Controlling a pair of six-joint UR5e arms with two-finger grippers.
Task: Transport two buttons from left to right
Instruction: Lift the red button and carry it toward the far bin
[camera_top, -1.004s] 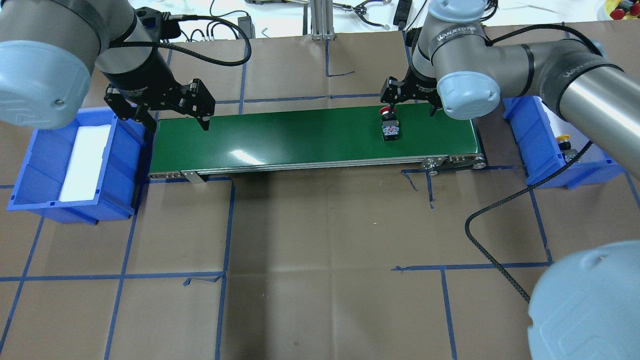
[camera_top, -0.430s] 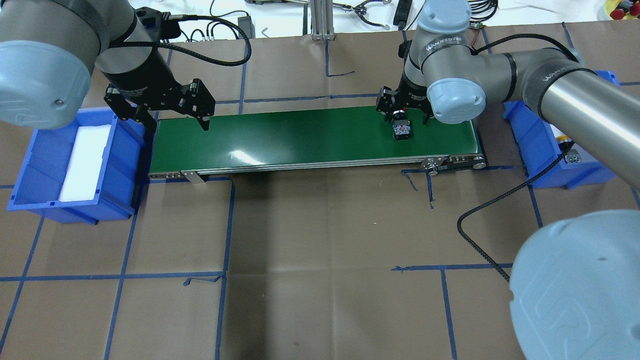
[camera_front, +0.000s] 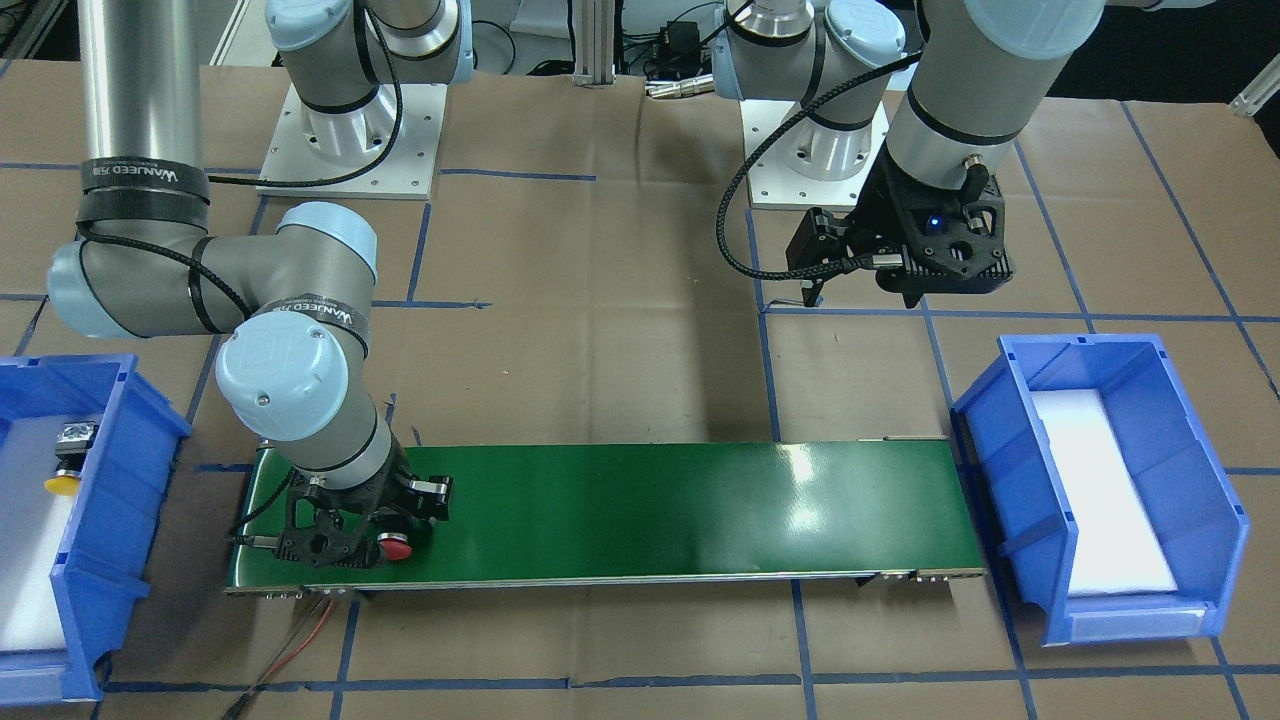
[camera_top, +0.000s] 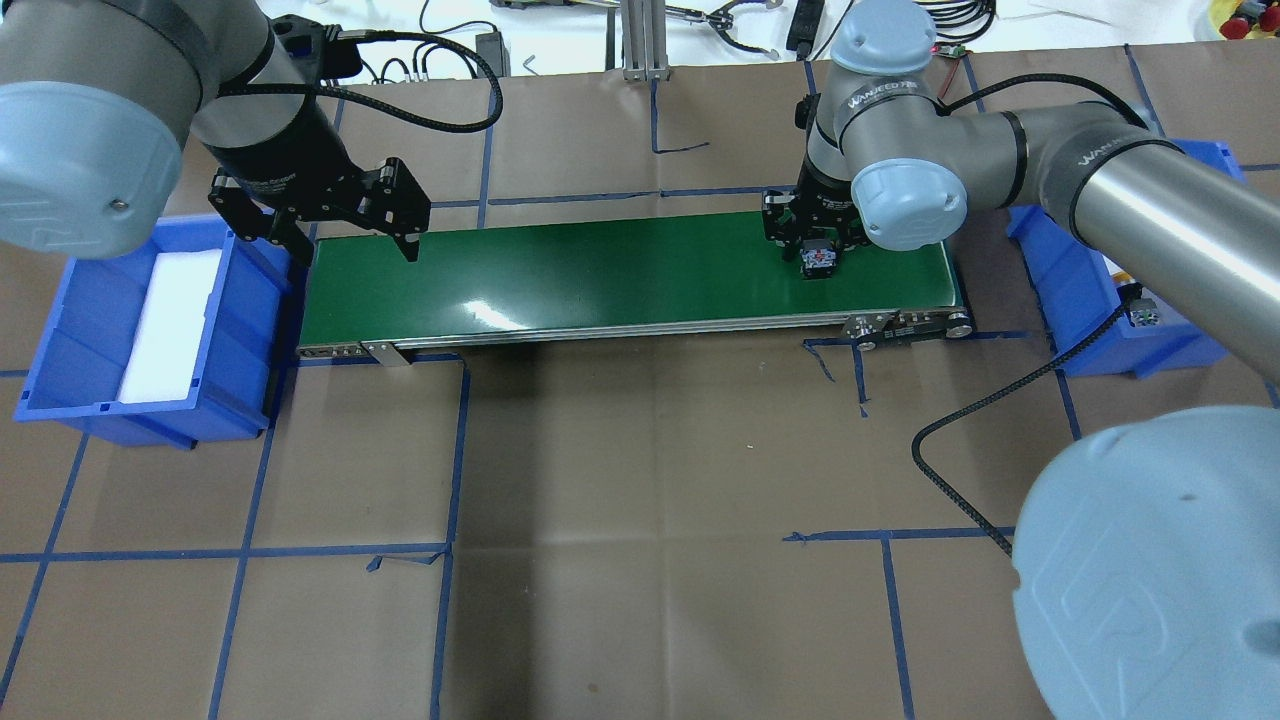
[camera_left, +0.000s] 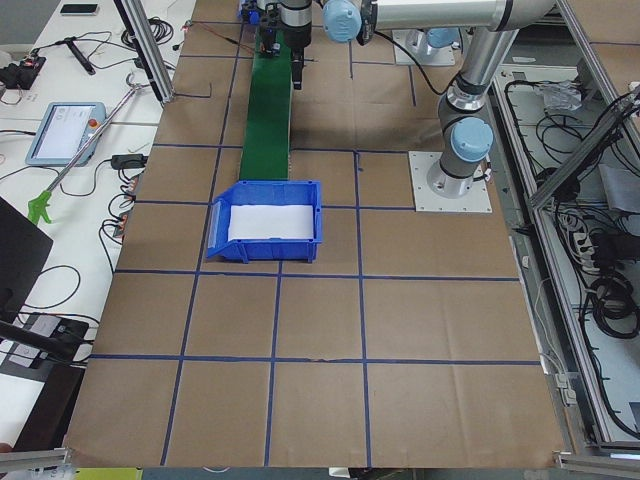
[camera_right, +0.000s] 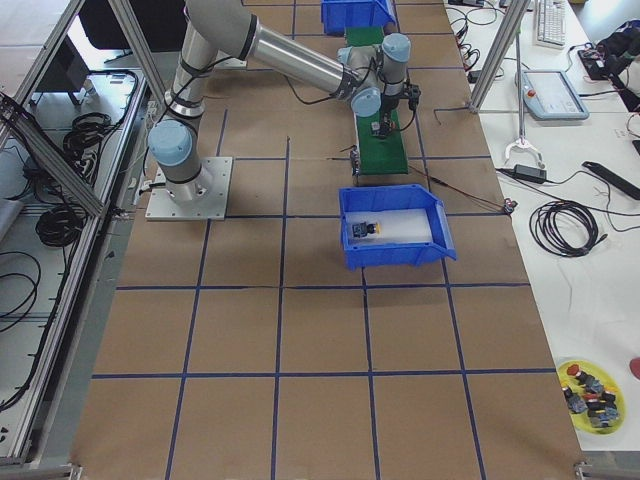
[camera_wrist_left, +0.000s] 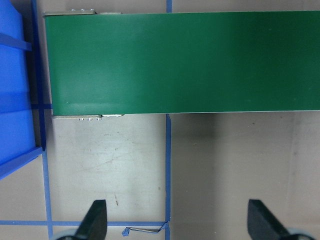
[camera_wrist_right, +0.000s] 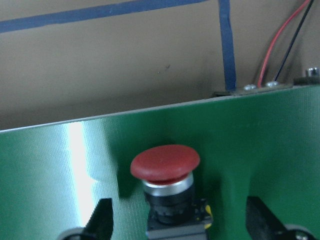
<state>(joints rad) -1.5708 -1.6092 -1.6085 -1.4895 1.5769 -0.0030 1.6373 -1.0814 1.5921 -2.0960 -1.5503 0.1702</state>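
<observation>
Brown paper covered the worktop (camera_top: 640, 500), marked into squares with blue tape. Green conveyor belt (camera_top: 600, 270) ran across the middle, with a blue bin at each end, both lined with white foam.

The red button (camera_wrist_right: 165, 162) lay on its side on the belt near the robot's right end, cap toward the far edge and black body toward the robot. The right end effector (camera_wrist_right: 181, 222) was down over it with fingers spread wide, one on each side of the button body. In the wrist view there was a clear gap on both sides, so nothing was gripped. Red and black wires (camera_wrist_right: 280, 45) ran off the belt's end just past it.

The yellow button (camera_front: 68, 460) was in the right bin (camera_front: 110, 520), on its side on the foam, near the end closer to the robot.

The left end effector (camera_wrist_left: 177, 222) hung above the bare paper on the robot's side of the belt's left end, just beside the left bin (camera_top: 70, 320), fingers wide apart and holding nothing. Its wrist view looked straight down on the belt's end, bare paper and a corner of the bin. Only the white foam showed inside the left bin.
</observation>
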